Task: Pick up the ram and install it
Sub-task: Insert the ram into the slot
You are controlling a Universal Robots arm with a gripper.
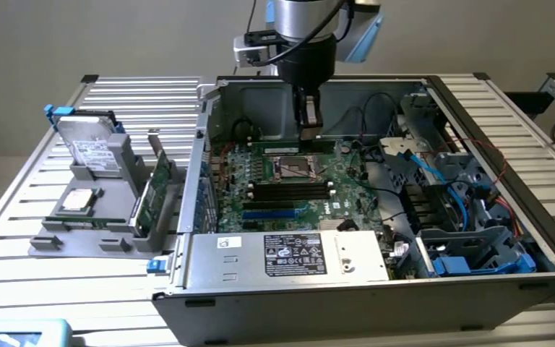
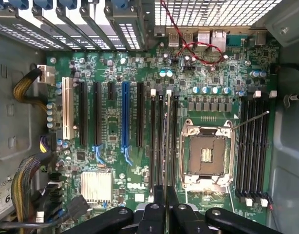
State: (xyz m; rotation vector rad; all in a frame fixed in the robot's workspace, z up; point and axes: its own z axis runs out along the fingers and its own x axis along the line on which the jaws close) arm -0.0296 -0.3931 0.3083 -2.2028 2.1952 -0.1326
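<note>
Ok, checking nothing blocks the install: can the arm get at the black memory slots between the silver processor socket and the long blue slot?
Probably yes: the tool hangs over those black memory slots, the grey computer case is open on top, and no cable crosses them.

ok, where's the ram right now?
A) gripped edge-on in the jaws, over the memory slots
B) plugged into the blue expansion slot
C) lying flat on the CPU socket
A: the wrist view shows the ram as a thin edge clamped between the shut jaws, lined up over the memory slots beside the bare CPU socket.
</note>
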